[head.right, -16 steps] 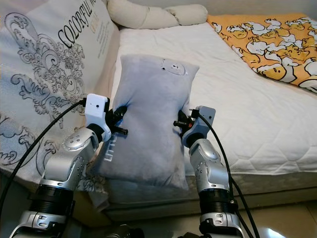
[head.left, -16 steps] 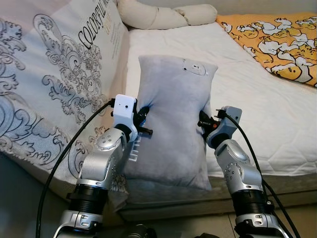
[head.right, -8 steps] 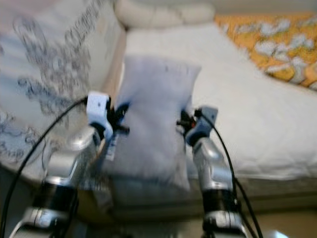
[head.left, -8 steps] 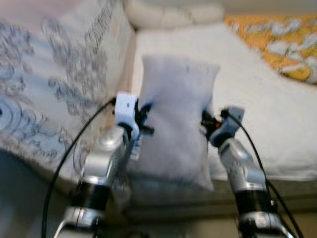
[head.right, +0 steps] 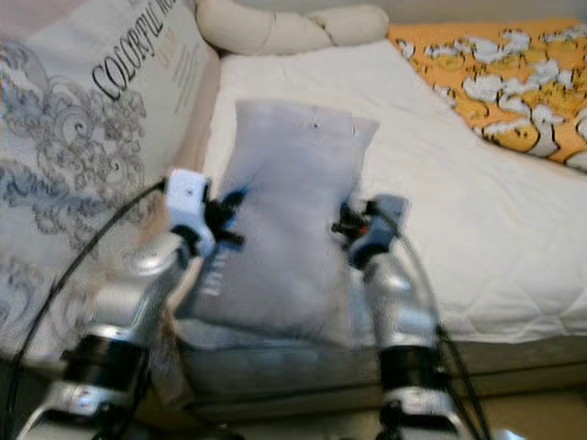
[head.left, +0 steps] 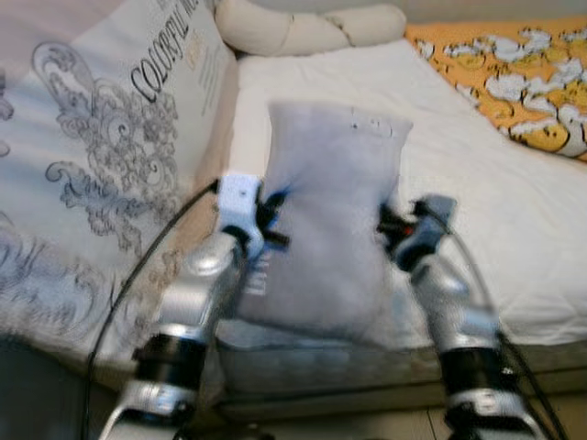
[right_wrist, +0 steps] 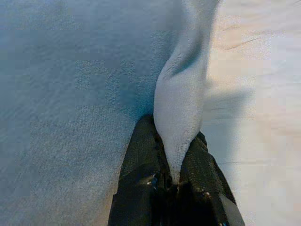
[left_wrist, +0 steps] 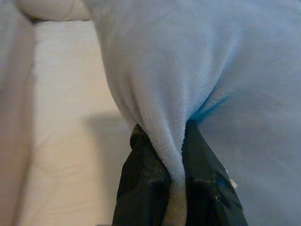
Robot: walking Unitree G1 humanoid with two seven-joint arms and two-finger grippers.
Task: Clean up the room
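Observation:
A soft grey pillow (head.left: 326, 211) hangs upright between my two arms, over the near edge of the white mattress (head.left: 495, 211). My left gripper (head.left: 271, 206) is shut on a fold of its left side, seen close up in the left wrist view with the pillow (left_wrist: 197, 61) pinched between the black fingers (left_wrist: 143, 183). My right gripper (head.left: 390, 220) is shut on a fold of the pillow's right side, and the right wrist view shows that fold of the pillow (right_wrist: 181, 117) between its fingers (right_wrist: 141, 183).
A large white cushion (head.left: 101, 174) with grey scrollwork and printed letters leans at the left. A cream bolster (head.left: 312, 27) lies at the head of the bed. An orange blanket (head.left: 514, 73) with white cartoon figures covers the far right.
The view has shifted and blurred as the camera moved. Both grippers keep their hold on the pillow, which sits slightly higher and further over the mattress.

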